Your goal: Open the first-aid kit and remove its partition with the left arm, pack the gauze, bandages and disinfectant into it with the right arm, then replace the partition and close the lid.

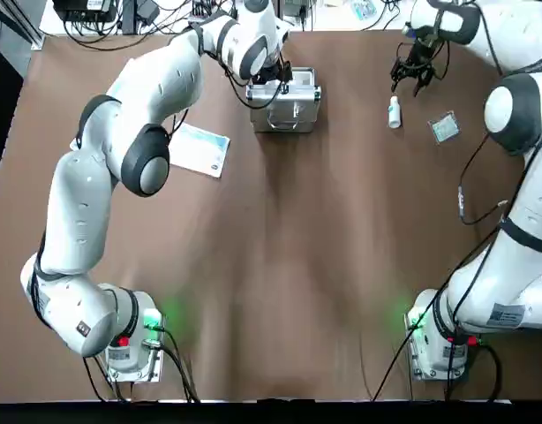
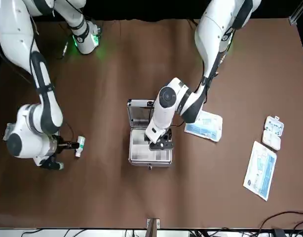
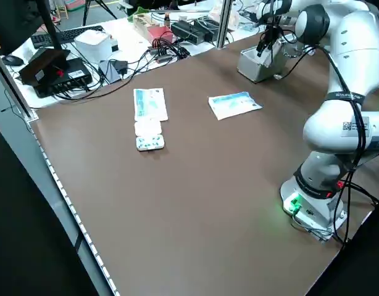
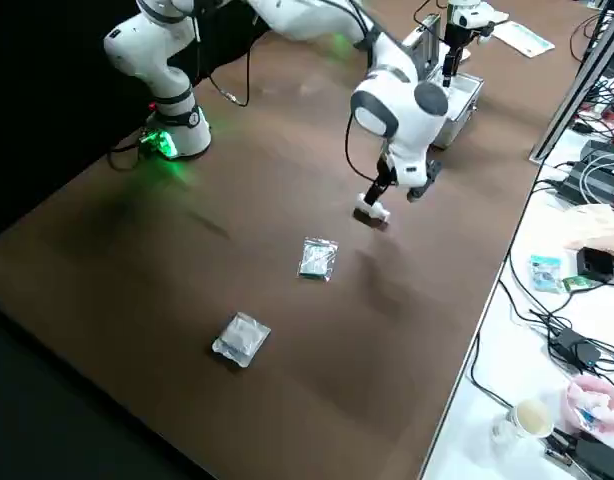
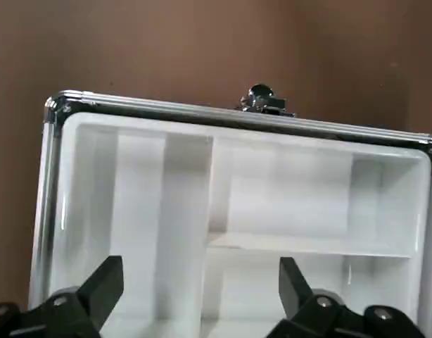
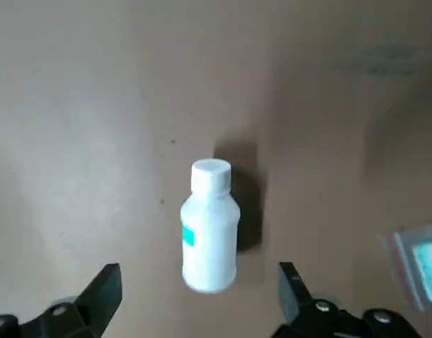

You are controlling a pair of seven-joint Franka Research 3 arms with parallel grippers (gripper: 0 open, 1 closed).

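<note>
From where I stand, the first-aid kit [image 2: 171, 157] is already open, with its lid [image 2: 138, 114] folded back on the robots' side and the latch [image 5: 264, 101] facing away from them. The white partition [image 5: 290, 243] sits inside the case. The left gripper [image 5: 200, 271] is over it, its two fingers well spread with nothing pinched between them. What matters now is the long divider [image 5: 206, 260], which lies between the lines of those fingertips, one to each side, and runs from the latch edge towards the lid. The fingers look set to close across its length, so I'd guess a straight descent and squeeze would lift the insert. I can't tell whether the tips are touching it or just above; if they catch only a slippery edge, it could tilt or drop back. The left arm is plainly the nearer for this. Across the table, the right gripper [image 6: 200, 271] is beside the disinfectant [image 6: 210, 243], fingers wide and holding nothing. That small bottle seems to lie on its side, cap pointing away from the robot, its length between the fingers' lines. A small clear packet [image 1: 445, 127] lies near it. Packing should wait, I'd say, until the insert is out.
</note>
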